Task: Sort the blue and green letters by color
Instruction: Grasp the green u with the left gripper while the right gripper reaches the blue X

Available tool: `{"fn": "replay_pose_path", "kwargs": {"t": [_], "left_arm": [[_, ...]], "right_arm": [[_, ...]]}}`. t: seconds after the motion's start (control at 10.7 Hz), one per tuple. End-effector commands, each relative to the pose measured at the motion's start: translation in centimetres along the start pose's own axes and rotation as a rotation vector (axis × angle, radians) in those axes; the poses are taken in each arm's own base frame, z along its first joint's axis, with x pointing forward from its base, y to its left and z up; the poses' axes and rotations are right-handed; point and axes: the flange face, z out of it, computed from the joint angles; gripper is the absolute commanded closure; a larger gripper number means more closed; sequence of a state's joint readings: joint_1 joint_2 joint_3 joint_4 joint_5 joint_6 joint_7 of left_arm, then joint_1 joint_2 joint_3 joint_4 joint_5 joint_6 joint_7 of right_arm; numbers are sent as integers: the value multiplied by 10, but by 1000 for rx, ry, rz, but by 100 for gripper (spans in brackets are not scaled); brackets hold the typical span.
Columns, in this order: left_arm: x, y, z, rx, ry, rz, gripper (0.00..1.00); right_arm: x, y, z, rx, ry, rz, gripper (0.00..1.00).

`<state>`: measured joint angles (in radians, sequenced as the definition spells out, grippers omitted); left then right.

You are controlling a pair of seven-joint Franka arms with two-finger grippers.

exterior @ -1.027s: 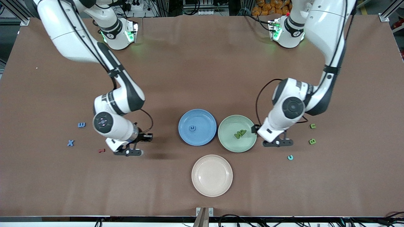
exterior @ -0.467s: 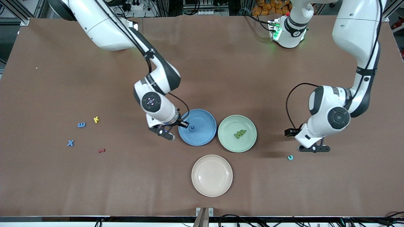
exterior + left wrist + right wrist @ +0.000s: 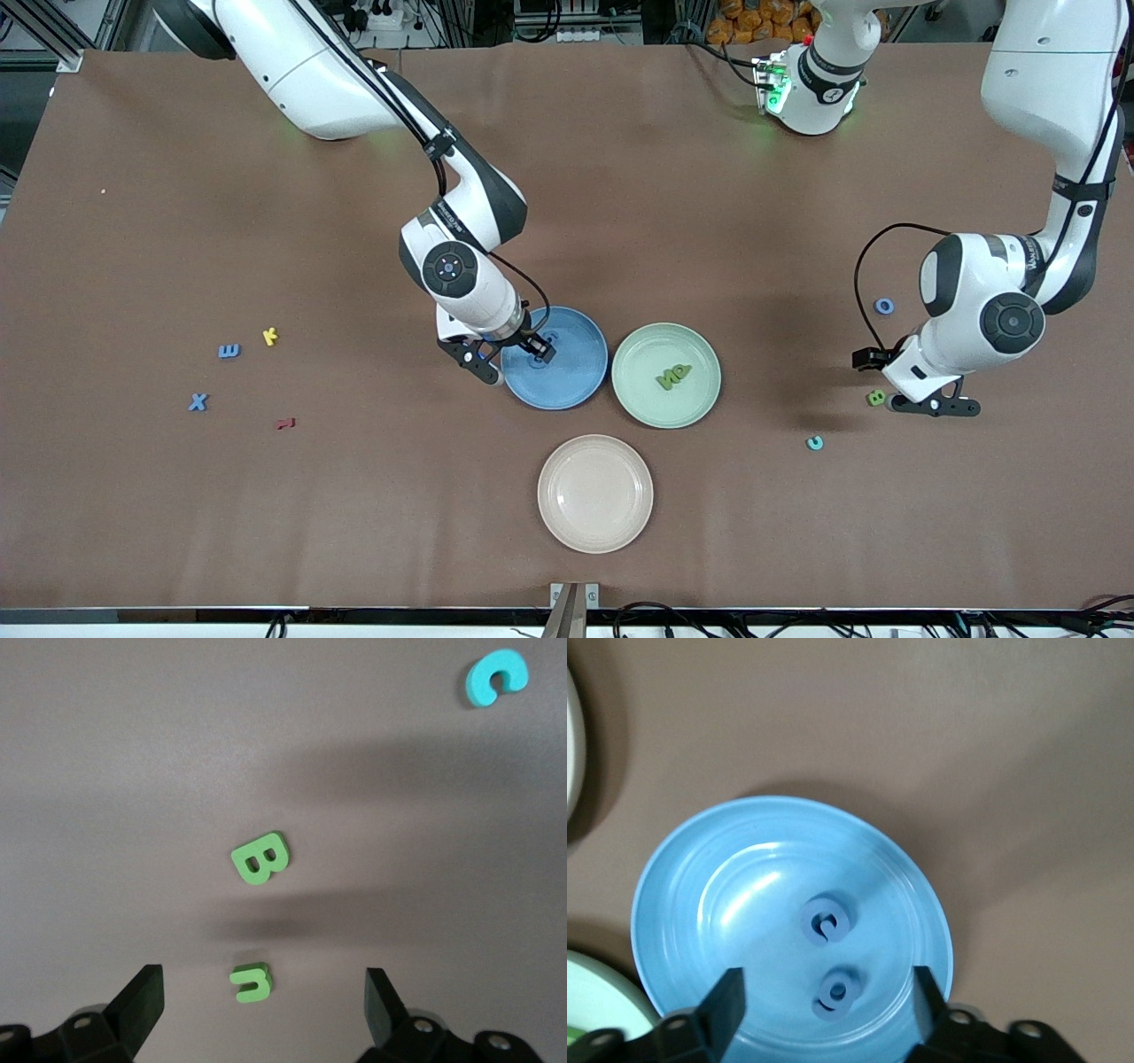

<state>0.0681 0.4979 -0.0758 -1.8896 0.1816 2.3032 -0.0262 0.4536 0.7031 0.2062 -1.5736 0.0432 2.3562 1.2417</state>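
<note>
Bare cloth surrounds green B; small green letter apparently near.

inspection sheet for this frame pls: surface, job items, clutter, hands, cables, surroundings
Surface: brown table.
Job's things: two blue letters in blue plate; green letters in green plate; green B and green n on table under left hand; blue O, blue E, blue X loose.
Clutter: yellow K, dark red letter, teal C, beige plate.
Hands: right hand open over blue plate; left hand open over green n.
Cables: black cable looped at left wrist.
Surroundings: orange bagged items and metal racks beyond far table edge.
</note>
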Motion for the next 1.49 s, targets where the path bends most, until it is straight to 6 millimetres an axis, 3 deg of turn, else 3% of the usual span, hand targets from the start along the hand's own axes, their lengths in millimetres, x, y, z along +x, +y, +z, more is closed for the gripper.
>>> {"fn": "replay_pose_path", "kwargs": {"t": [0.0, 0.19, 0.56, 0.84, 1.03, 1.4], "left_arm": [[-26, 3, 17, -1, 65, 26, 0], [-36, -1, 30, -10, 97, 33, 0], [-46, -14, 46, -18, 108, 40, 0], [-50, -13, 53, -23, 102, 39, 1], [-56, -19, 58, -25, 89, 27, 19], [-59, -26, 61, -33, 82, 6, 68]], "right_arm": [[37, 2, -21, 4, 58, -87, 0], [96, 29, -28, -20, 57, -244, 0], [156, 69, -35, -79, 27, -387, 0], [239, 132, -65, -113, -12, -542, 0], [295, 183, -78, -108, -15, -643, 0], [365, 270, -93, -215, 14, -771, 0]]}}
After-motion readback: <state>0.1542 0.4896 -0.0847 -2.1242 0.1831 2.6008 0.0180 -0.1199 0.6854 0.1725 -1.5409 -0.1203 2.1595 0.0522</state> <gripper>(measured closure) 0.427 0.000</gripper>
